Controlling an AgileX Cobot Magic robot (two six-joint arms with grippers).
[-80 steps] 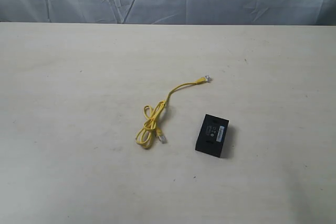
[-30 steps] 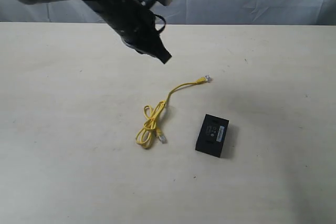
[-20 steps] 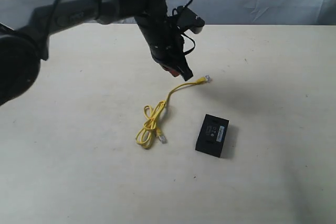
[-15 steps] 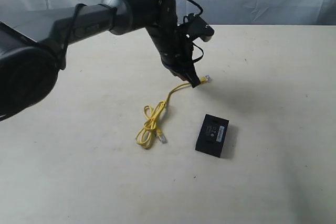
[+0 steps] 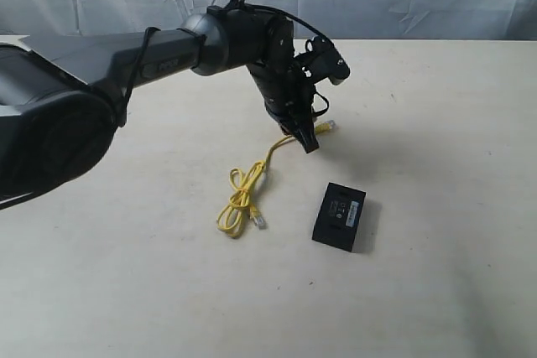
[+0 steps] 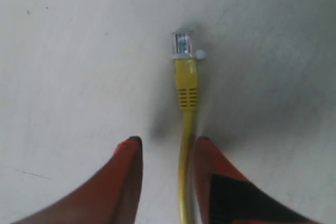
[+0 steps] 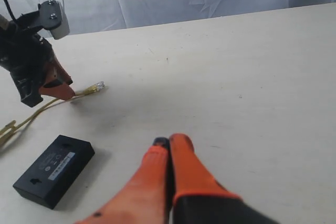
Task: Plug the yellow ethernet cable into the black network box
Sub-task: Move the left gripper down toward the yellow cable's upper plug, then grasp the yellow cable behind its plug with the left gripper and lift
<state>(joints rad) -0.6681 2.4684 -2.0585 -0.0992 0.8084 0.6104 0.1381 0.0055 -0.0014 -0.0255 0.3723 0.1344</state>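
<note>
Yellow cable (image 5: 244, 197) lies partly looped on the tabletop (image 5: 436, 123), with the box (image 5: 339, 216) near the loop. The left tool (image 5: 307, 138) hangs over the cable's straight end.

Left wrist: its fingers (image 6: 128, 182) stand apart either side of the cable, plug (image 6: 182, 43) ahead.

Right wrist: the right tool (image 7: 167, 141) is closed on nothing, near the box.

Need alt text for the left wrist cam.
The left gripper, open, straddles the yellow ethernet cable with its orange fingers, just behind the clear plug. The cable lies on the pale table, plug pointing away from the camera.
</note>
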